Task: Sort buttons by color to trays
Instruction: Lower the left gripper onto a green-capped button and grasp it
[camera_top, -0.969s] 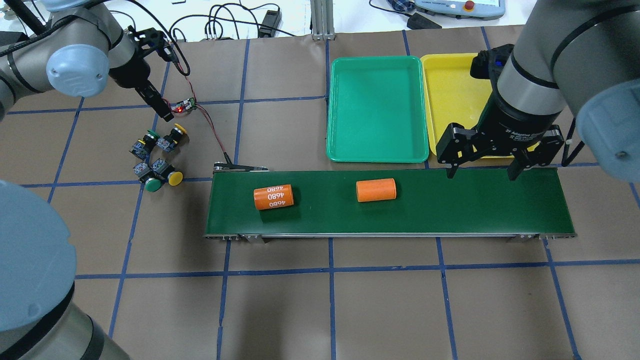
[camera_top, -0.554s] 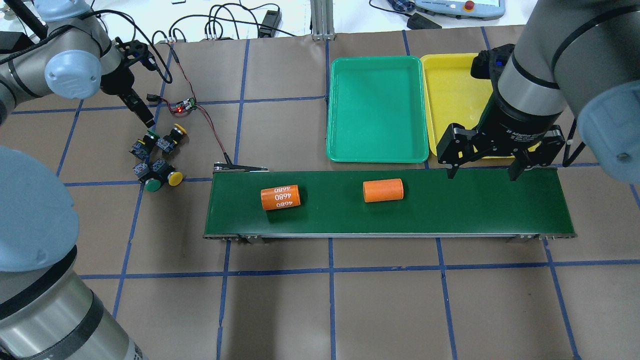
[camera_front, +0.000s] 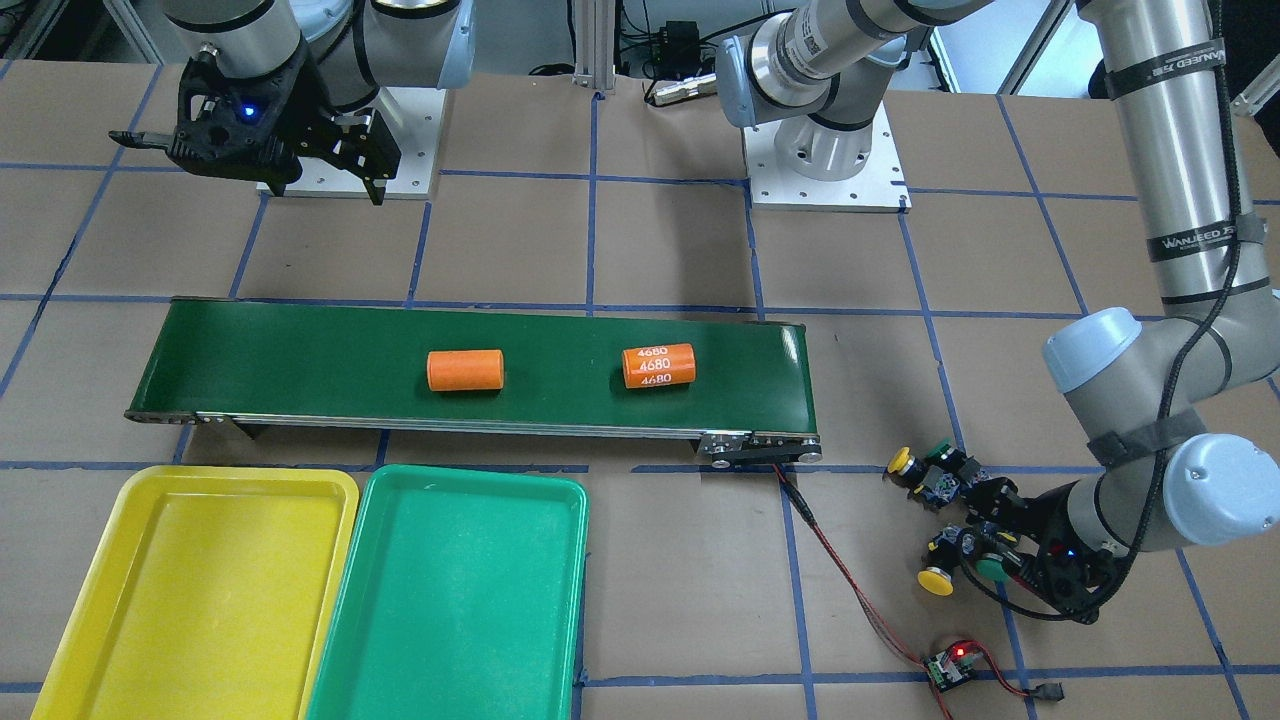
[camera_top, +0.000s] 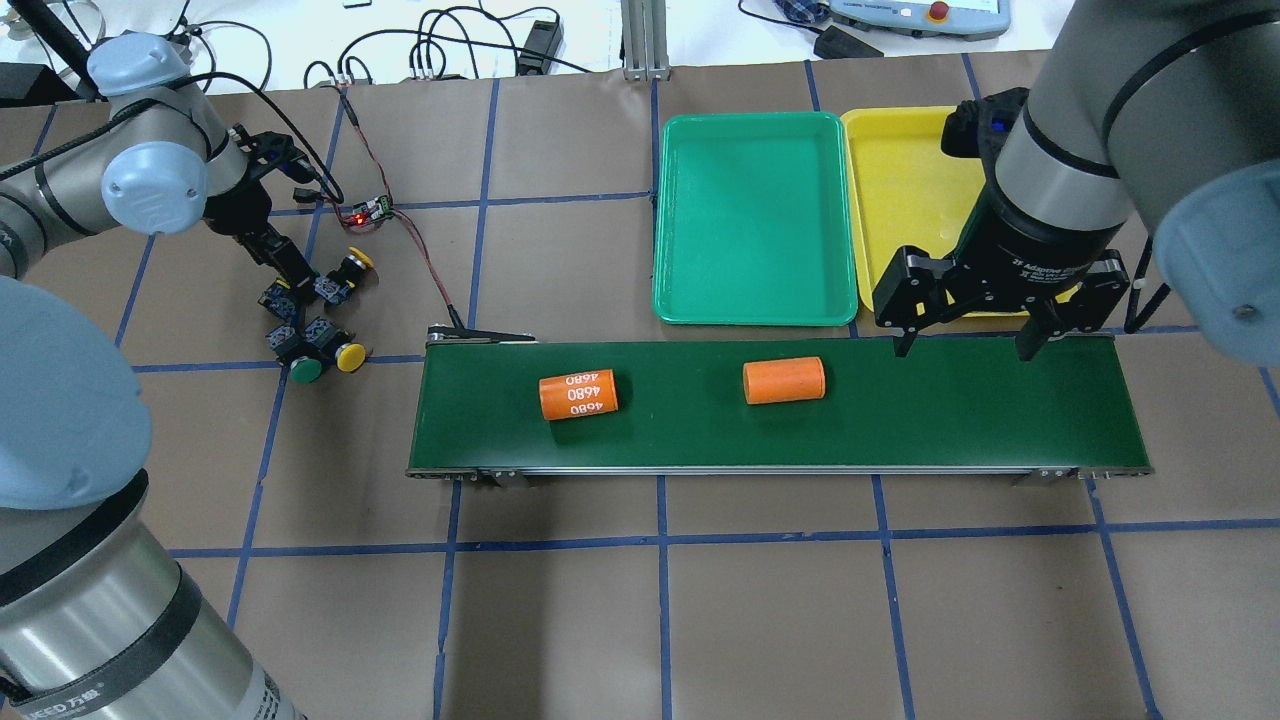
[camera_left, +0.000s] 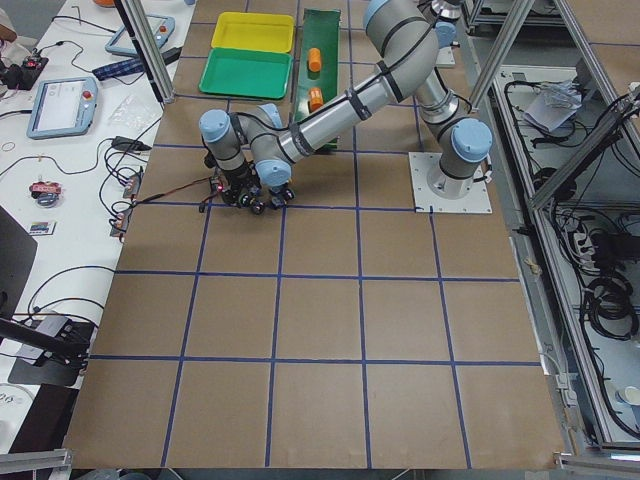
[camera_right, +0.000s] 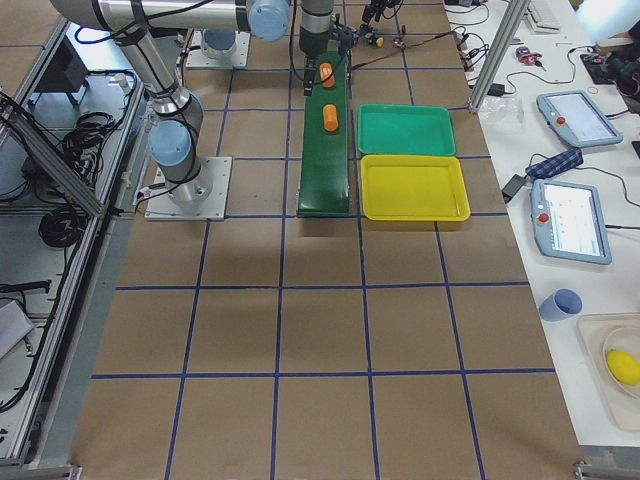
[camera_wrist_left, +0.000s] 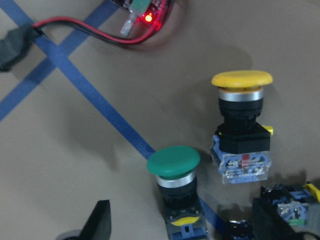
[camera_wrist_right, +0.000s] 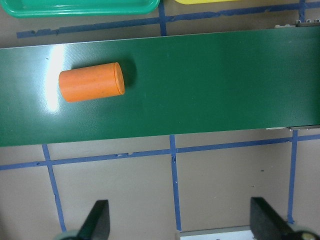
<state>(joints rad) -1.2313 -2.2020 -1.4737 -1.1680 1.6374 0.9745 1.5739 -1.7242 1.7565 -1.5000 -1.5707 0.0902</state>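
Four buttons lie in a cluster at the table's left. In the overhead view a yellow-capped one (camera_top: 358, 261) is at the back, and a green one (camera_top: 305, 371) and a yellow one (camera_top: 350, 355) are in front. My left gripper (camera_top: 293, 278) is low over the cluster and covers the fourth. In the left wrist view it is open (camera_wrist_left: 182, 222), with its fingers on either side of the green button (camera_wrist_left: 173, 162) and the yellow button (camera_wrist_left: 242, 80) beside it. My right gripper (camera_top: 965, 342) is open and empty over the belt's far edge. The green tray (camera_top: 755, 215) and yellow tray (camera_top: 900, 180) are empty.
A dark-green conveyor belt (camera_top: 950, 410) carries an orange cylinder marked 4680 (camera_top: 578, 394) and a plain orange one (camera_top: 783, 380). A small circuit board with a red light (camera_top: 372, 208) and its red-black wire lie just behind the buttons.
My left gripper has come down and forward onto the button cluster, over the green button. Both orange cylinders have moved right along the belt. The right arm has not moved.
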